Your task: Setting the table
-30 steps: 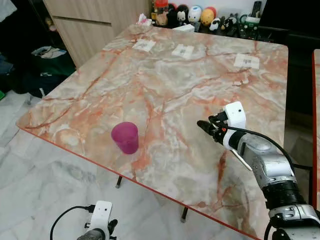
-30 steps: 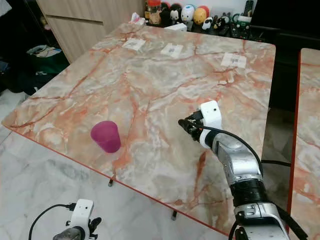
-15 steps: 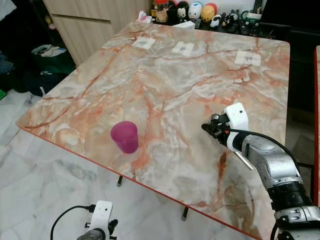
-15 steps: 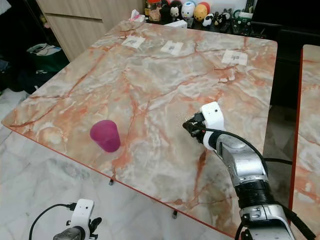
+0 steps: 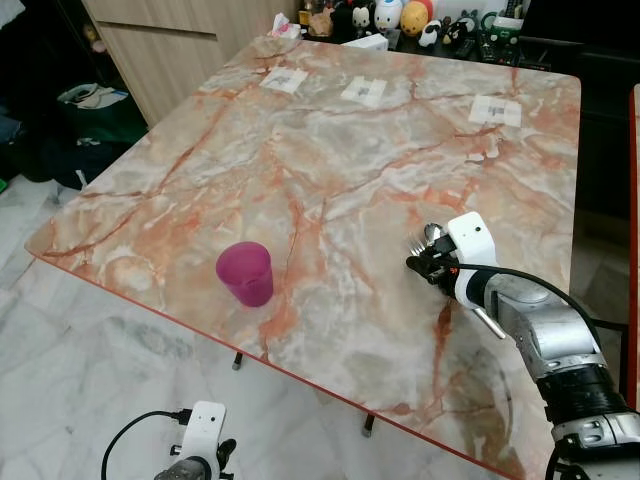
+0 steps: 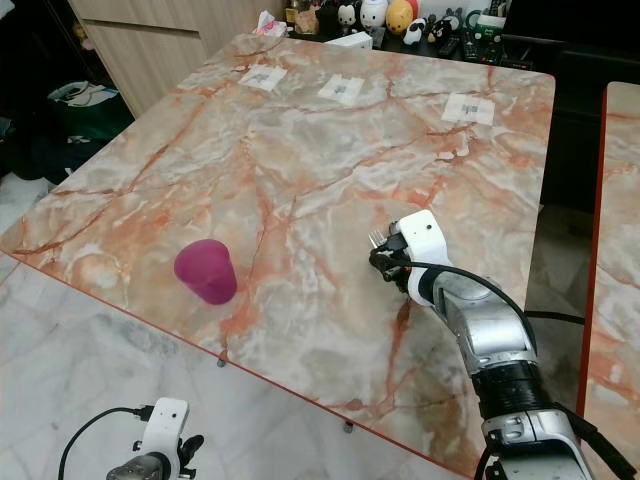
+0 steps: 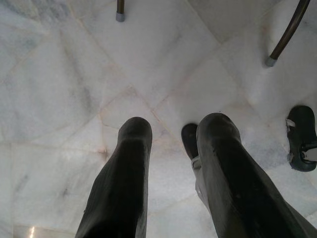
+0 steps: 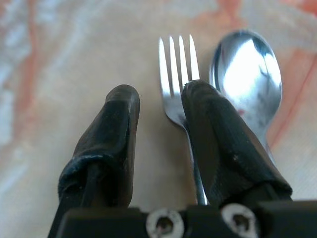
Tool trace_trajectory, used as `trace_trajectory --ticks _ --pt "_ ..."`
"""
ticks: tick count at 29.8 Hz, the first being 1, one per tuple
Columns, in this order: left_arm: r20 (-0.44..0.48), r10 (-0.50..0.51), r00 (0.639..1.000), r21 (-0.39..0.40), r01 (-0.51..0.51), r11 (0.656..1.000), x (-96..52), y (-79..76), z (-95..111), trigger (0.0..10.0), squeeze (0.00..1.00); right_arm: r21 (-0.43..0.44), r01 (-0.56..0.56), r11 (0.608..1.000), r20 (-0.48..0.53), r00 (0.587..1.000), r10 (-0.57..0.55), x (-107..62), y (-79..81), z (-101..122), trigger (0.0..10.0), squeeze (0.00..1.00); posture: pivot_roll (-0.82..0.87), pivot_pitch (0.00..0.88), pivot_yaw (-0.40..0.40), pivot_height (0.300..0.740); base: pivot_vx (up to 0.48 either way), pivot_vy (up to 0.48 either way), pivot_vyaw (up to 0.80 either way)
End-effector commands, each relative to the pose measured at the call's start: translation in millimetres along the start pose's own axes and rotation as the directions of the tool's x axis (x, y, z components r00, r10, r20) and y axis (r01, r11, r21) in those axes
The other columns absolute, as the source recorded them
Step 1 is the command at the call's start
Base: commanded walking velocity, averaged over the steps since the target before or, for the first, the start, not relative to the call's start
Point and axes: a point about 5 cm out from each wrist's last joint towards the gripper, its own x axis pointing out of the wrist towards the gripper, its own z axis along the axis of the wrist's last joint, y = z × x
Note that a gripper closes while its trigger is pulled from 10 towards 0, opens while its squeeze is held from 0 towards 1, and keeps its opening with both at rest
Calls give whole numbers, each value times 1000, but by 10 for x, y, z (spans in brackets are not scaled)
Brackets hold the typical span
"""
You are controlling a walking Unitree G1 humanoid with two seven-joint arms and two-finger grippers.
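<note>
A metal fork and a spoon lie side by side on the marble table, near its right side. My right gripper hovers low over them, open. Nothing is between its fingers, and the fork's neck passes under one finger. The spoon's bowl pokes out past the fingertips, and a handle shows under my forearm. A pink cup stands upright near the table's front edge, well left of the gripper. My left gripper hangs open above the floor.
Three paper tags lie along the table's far side, with small figurines behind them. A wooden cabinet stands at the back left. A second table's red edge runs along the right. Black shoes lie on the marble floor.
My right gripper has drawn back a little toward me, uncovering the spoon's bowl and the fork's tines. The camera has tilted slightly. The cup has stayed put.
</note>
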Motion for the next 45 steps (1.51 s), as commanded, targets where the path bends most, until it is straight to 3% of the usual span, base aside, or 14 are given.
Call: trace_trajectory --ticks 1,21,22,23,24,30,31,32,34,35,39,40,41,45 --pt "-45 3 999 4 -3 1000 -22 21 -107 10000 0 -14 6 1000 0 1000 -6 -35 2 -1 10000 0 -141 179 90 740 0 0 0" --pt "-57 -5 998 3 5 1000 -37 38 -157 10000 0 -49 45 998 -2 999 -46 -308 -67 49 10000 0 -169 186 84 740 0 0 0" --pt "-58 -6 998 4 6 1000 -37 36 -157 10000 0 -48 45 998 -2 999 -45 -309 -64 52 10000 514 -168 188 84 740 0 0 0" --pt "-58 -6 998 4 6 1000 -37 35 -158 10000 0 -49 45 998 -2 999 -45 -308 -63 52 10000 514 -168 188 84 740 0 0 0" --pt "-58 -7 998 3 7 1000 -36 32 -157 10000 0 -40 42 998 1 999 -42 -302 -55 57 10000 706 -165 187 84 740 0 0 0" --pt "-58 -8 998 2 8 1000 -33 21 -152 10000 0 6 15 1000 25 1000 -15 -282 -2 90 10000 675 -163 188 83 740 0 0 0" --pt "-59 -9 998 2 9 1000 -33 19 -152 10000 0 13 17 1000 28 999 -17 -279 -1 93 10000 373 -161 189 83 740 0 0 0" --pt "-60 -10 998 2 10 1000 -32 16 -151 10000 0 22 17 1000 30 999 -17 -274 0 93 10000 0 -161 190 83 740 0 0 0" --pt "-60 -11 998 2 11 1000 -32 15 -152 10000 0 27 16 1000 30 999 -17 -274 2 91 10000 0 -161 190 83 740 0 0 0" --pt "-61 -12 998 2 12 1000 -31 14 -150 10000 0 33 21 999 28 999 -21 -273 -3 82 0 0 -159 190 83 740 0 0 0" --pt "-62 -14 998 4 14 1000 -31 13 -149 10000 0 39 17 999 20 1000 -18 -272 1 74 0 0 -160 192 85 740 0 0 0" --pt "-62 -15 998 5 15 1000 -31 12 -149 10000 0 40 17 999 20 1000 -18 -273 1 74 6196 0 -160 192 85 740 0 0 0" --pt "-63 -16 998 6 17 1000 -31 11 -150 10000 0 42 16 999 18 1000 -17 -272 2 73 10000 0 -159 193 85 740 0 0 0" --pt "-65 -18 998 10 19 1000 -33 17 -156 10000 0 41 15 999 14 1000 -16 -268 1 73 10000 0 -160 197 86 740 0 0 0"
